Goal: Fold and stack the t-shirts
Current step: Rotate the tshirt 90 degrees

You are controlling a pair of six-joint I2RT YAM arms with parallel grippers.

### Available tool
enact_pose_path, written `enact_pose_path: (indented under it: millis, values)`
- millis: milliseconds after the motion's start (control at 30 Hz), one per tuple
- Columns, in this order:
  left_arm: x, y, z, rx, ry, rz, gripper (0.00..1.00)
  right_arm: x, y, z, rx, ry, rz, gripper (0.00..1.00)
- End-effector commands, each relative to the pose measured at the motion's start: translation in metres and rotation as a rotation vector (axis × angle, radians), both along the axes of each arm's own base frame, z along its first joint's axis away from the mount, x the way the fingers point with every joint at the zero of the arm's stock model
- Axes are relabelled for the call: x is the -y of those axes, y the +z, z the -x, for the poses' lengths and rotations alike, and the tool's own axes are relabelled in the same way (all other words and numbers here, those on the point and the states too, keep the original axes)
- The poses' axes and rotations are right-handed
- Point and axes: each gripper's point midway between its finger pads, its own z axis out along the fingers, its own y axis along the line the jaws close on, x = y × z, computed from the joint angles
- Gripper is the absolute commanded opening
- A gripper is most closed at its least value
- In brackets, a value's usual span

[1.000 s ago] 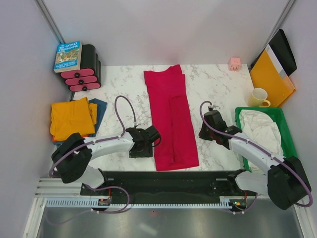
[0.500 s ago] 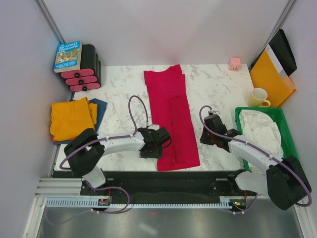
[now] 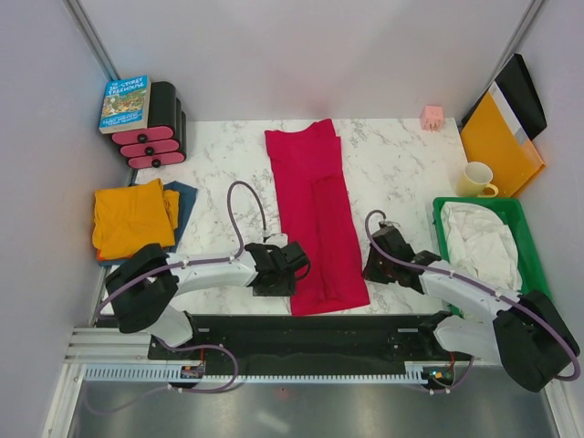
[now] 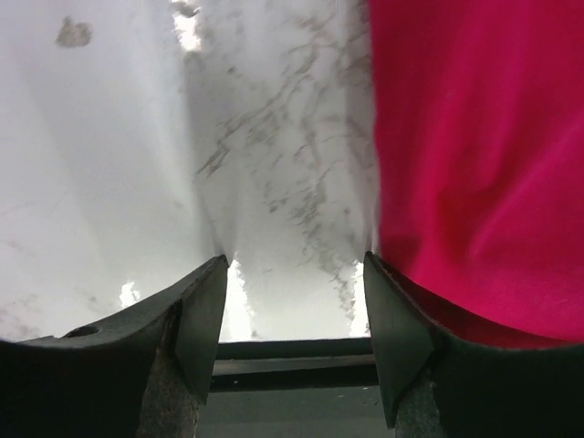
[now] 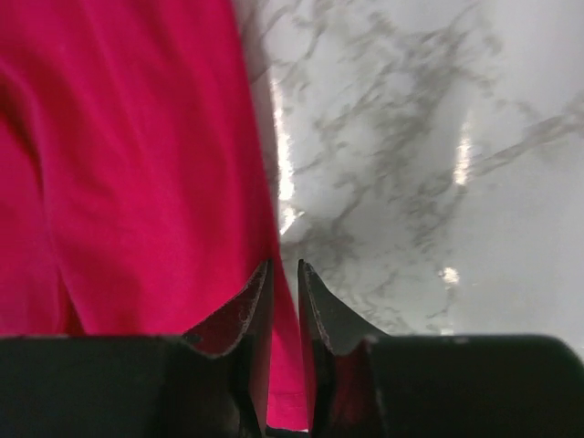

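Flanking the near hem of the crimson t-shirt [image 3: 315, 205], the left hand [image 4: 297, 265] is wide open and empty, one fingertip at the cloth's left edge, while the right hand [image 5: 285, 269] sits at the right edge, fingers nearly together with a thin gap, no clear hold. The shirt lies folded narrow along the counter [image 3: 392, 164]; farther left, the orange t-shirt [image 3: 132, 217] rests on the dark blue t-shirt [image 3: 185, 203].

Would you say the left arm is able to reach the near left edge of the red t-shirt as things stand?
Probably yes: the left gripper is open right at that edge of the red t-shirt, low over the table, and nothing lies in the way.
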Motion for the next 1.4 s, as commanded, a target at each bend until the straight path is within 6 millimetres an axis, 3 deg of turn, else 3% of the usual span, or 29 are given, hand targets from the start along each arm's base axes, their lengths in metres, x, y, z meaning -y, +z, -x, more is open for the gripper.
enact_pose_path:
  millis: [0, 100, 167, 267, 433, 500, 533, 600, 667, 733, 867, 1067, 1200, 1367]
  values:
    - [-0.033, 0.008, 0.008, 0.032, 0.113, -0.060, 0.69, -0.027, -0.011, 0.028, -0.060, 0.048, -0.062, 0.25]
    - [-0.042, 0.024, 0.005, 0.094, 0.139, -0.023, 0.70, -0.038, -0.014, 0.030, -0.068, 0.070, -0.037, 0.25]
    - [-0.048, 0.040, -0.001, 0.155, 0.151, 0.010, 0.71, -0.030, -0.008, 0.020, -0.036, 0.005, 0.009, 0.25]
    - [-0.055, 0.064, -0.008, 0.235, 0.149, 0.047, 0.72, -0.022, 0.028, -0.005, 0.107, -0.061, 0.025, 0.29]
    - [-0.062, 0.106, -0.019, 0.367, 0.108, 0.115, 0.72, -0.005, 0.112, -0.046, 0.320, -0.115, 0.135, 0.33]
    - [-0.058, 0.120, -0.018, 0.396, 0.086, 0.189, 0.72, -0.007, 0.131, -0.056, 0.376, -0.056, 0.165, 0.32]
    - [-0.059, 0.118, -0.017, 0.401, 0.064, 0.198, 0.72, -0.013, 0.141, -0.060, 0.402, -0.024, 0.153, 0.31]
    - [-0.057, 0.123, -0.014, 0.421, 0.061, 0.263, 0.72, -0.019, 0.148, -0.062, 0.436, 0.041, 0.152, 0.31]
    - [-0.061, 0.120, -0.013, 0.437, 0.068, 0.286, 0.70, -0.021, 0.153, -0.059, 0.468, 0.070, 0.176, 0.29]
    - [-0.069, 0.121, -0.012, 0.480, 0.069, 0.313, 0.70, -0.009, 0.167, -0.060, 0.542, 0.048, 0.255, 0.29]
    - [-0.060, 0.118, -0.010, 0.493, -0.014, 0.355, 0.72, 0.002, 0.185, -0.053, 0.612, 0.039, 0.300, 0.30]
    - [-0.024, 0.069, 0.016, 0.278, -0.024, 0.367, 0.71, 0.010, 0.170, -0.041, 0.562, 0.008, 0.281, 0.30]
    - [0.000, 0.056, 0.028, 0.225, -0.015, 0.376, 0.71, 0.012, 0.163, -0.035, 0.540, -0.010, 0.259, 0.30]
    - [0.008, 0.038, 0.037, 0.199, -0.013, 0.318, 0.69, 0.014, 0.157, -0.032, 0.521, -0.011, 0.263, 0.30]
